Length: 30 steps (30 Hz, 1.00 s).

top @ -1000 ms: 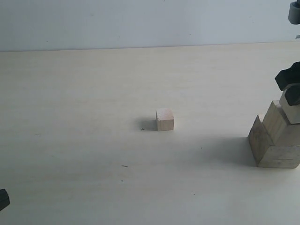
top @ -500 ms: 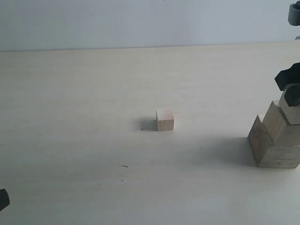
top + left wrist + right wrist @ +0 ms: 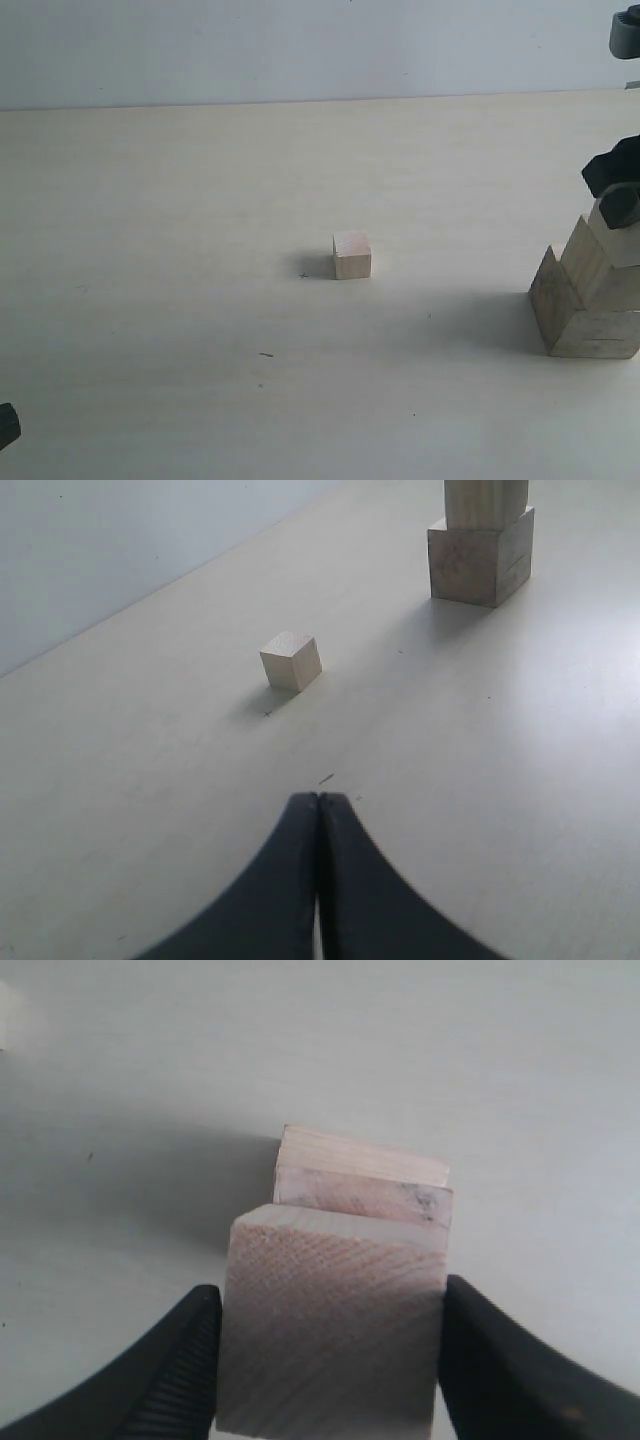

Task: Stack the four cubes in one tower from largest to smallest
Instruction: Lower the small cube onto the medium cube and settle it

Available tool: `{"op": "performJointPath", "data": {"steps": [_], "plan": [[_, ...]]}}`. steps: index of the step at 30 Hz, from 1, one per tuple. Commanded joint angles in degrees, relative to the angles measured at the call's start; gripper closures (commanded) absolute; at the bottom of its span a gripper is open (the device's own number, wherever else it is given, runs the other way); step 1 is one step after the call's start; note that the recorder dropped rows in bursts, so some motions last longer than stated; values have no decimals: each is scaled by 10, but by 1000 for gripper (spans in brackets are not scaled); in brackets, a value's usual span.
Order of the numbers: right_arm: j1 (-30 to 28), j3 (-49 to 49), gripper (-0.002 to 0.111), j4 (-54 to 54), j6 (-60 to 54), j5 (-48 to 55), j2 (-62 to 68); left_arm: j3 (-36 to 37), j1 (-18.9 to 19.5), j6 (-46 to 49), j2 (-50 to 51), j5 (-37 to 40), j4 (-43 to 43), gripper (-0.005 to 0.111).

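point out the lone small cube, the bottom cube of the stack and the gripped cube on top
lone small cube (image 3: 353,267): exterior view, front face
bottom cube (image 3: 465,562): left wrist view, wide side face
gripped cube (image 3: 335,1330): right wrist view, top face

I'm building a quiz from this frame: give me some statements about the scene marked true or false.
1. The small cube sits alone on the table, apart from the tower. True.
2. The left gripper is open. False: its jaws are pressed together, holding nothing.
3. The right gripper has the third cube between its fingers, over the tower. True.
4. The tower stands at the left edge of the exterior view. False: it stands at the right edge.
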Motion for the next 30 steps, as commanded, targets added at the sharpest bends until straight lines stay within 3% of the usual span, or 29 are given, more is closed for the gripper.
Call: {"op": "performJointPath", "data": {"steps": [1, 17, 23, 30], "plan": [[-6, 4, 89, 0, -4, -9, 3, 0, 1, -2, -4, -4, -1, 107], [-12, 5, 88, 0, 4, -12, 3, 0, 1, -2, -4, -4, -1, 107], [-12, 5, 65, 4, 4, -12, 3, 0, 1, -2, -4, -4, -1, 107], [-12, 8, 51, 4, 5, -11, 3, 0, 1, -2, -4, -4, -1, 107]]}}
